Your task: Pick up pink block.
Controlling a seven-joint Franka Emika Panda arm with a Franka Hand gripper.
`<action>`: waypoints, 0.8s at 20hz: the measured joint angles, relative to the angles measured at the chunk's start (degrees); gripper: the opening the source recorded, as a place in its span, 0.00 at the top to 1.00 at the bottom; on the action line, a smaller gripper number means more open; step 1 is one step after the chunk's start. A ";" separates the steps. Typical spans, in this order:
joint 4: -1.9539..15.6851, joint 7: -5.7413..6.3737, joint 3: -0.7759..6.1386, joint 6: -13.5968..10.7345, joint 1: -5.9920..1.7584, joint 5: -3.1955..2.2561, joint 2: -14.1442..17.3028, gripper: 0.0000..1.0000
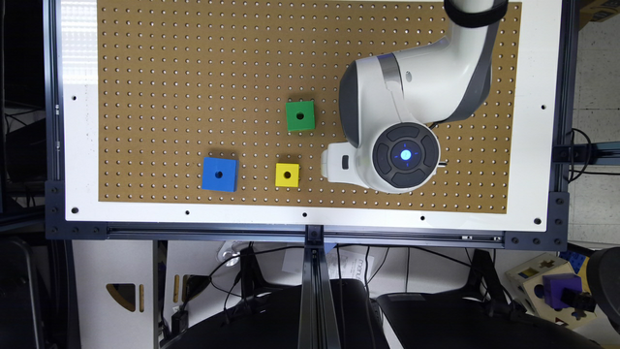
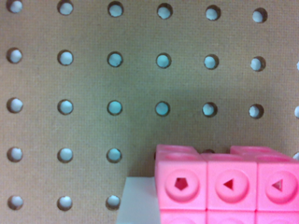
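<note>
The pink block [image 2: 229,186] looms large and close in the wrist view, over the brown pegboard [image 2: 93,79]. Its side faces show round recesses with small shaped holes. A pale flat shape [image 2: 138,203] lies right beside it at the frame's edge; I cannot tell what it is. In the exterior view the gripper [image 1: 334,164] is the white part past the wrist, low over the pegboard [image 1: 155,72], just to the exterior view's right of the yellow block [image 1: 287,175]. The arm hides the pink block there.
A green block [image 1: 300,116] with a centre hole lies beyond the yellow one. A blue block [image 1: 220,174] sits toward the exterior view's left. The white table border [image 1: 310,219] and dark frame rail run along the near edge. The arm's elbow [image 1: 426,72] overhangs the right side.
</note>
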 joint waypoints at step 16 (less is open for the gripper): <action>0.04 0.01 -0.25 -6.41 0.00 0.00 -5.16 1.00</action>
